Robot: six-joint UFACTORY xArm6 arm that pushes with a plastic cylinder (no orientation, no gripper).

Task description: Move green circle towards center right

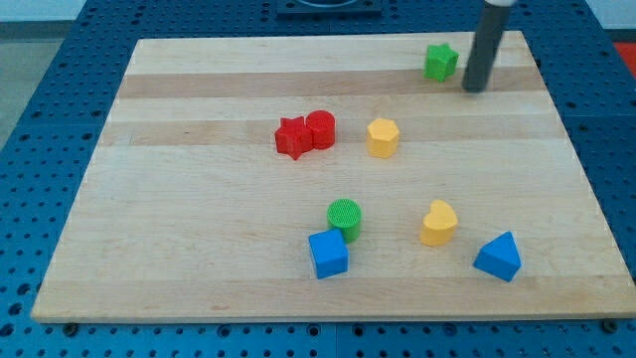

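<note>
my tip (476,88): no pincer, holds nothing, up top beside green block (441,62) | green circle (344,217): low middle, touching blue cube (328,254) | tip: get to its left side, push right and slightly up (mind the yellow block (438,223))

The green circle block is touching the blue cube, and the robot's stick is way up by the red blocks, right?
Not quite. The green circle block does touch the blue cube, but my tip is not by the red blocks. The camera view shows it near the view's top right, just right of the small green block on the wooden board.
</note>
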